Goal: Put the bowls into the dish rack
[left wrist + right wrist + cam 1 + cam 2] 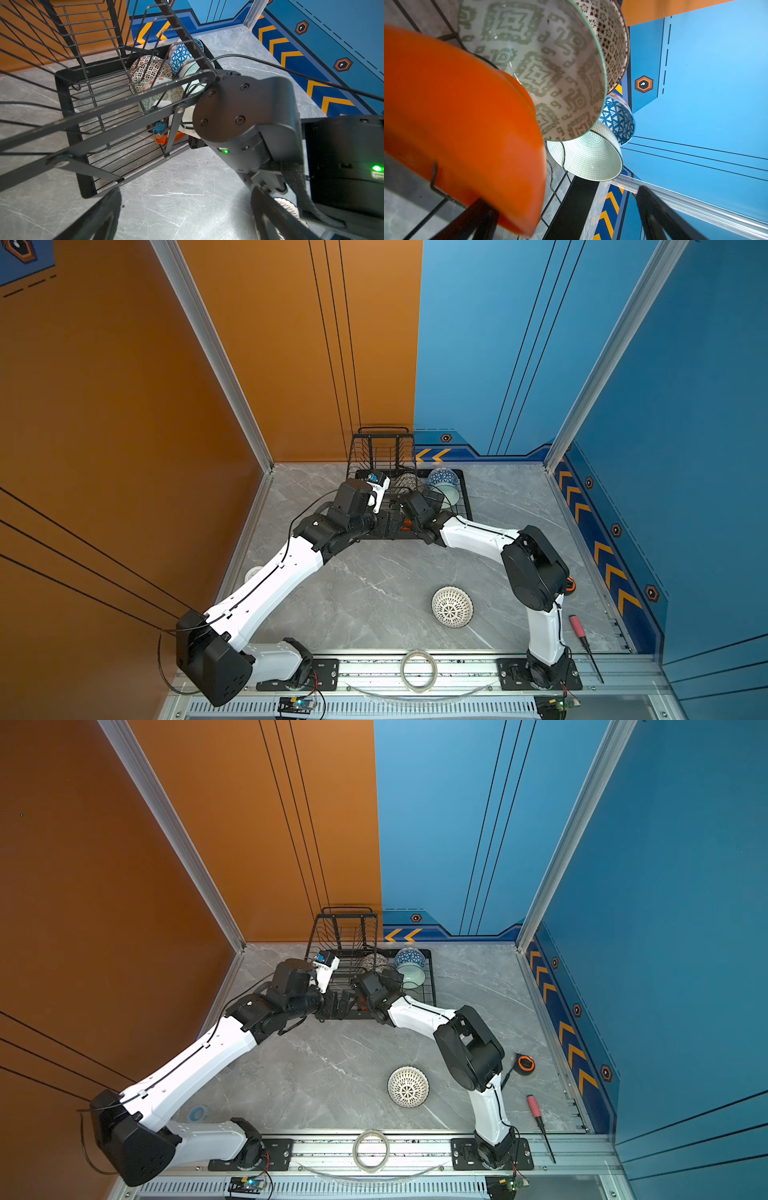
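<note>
Orange bowl (463, 128) fills the right wrist view, on edge in the dish rack (66, 97), hard by the right claw (561, 195), spread wide, gripping nothing. Beyond that claw: maze bowl (542, 68), dotted bowl (610, 35), mint bowl (591, 158), blue bowl (618, 122), racked. Left claw (186, 189) also released, beside the rack. Lattice bowl (452, 606) lies much nearer the robot than both claws on the worktop (374, 572), apparently open side up: likely the last load, needing a rim pinch. Grey marbled surface; orange wall (124, 406), blue wall (498, 344).

Tape ring (417, 689) on front rail; red-handled screwdriver (579, 627) right; white jar (253, 573) left edge.
</note>
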